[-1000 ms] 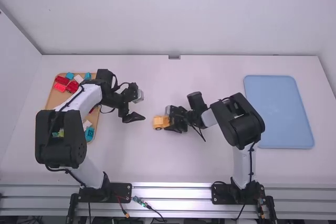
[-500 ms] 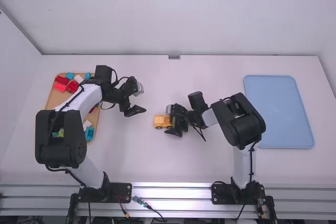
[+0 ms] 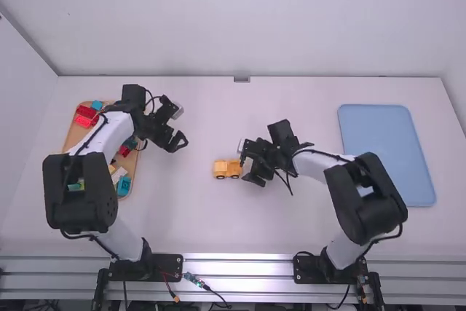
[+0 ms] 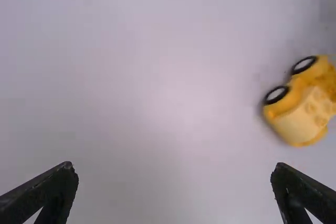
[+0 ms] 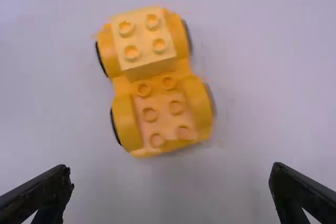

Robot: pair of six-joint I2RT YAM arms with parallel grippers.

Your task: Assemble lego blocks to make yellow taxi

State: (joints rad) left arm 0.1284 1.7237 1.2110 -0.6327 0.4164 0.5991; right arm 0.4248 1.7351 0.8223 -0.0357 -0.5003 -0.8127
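Yellow car (image 3: 220, 168) upright; brick tray (image 3: 76, 136) well left of it, partly hidden under left arm (image 3: 109, 130); blue tray (image 3: 386, 151) well right; right gripper (image 3: 246, 170) just right of car, fingers apart; left gripper (image 3: 179, 142) left and beyond car, fingers apart too.

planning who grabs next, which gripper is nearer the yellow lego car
Right. In the high view, the right gripper is just to the right of the yellow car, while the left gripper is farther off, up and to the left of it.
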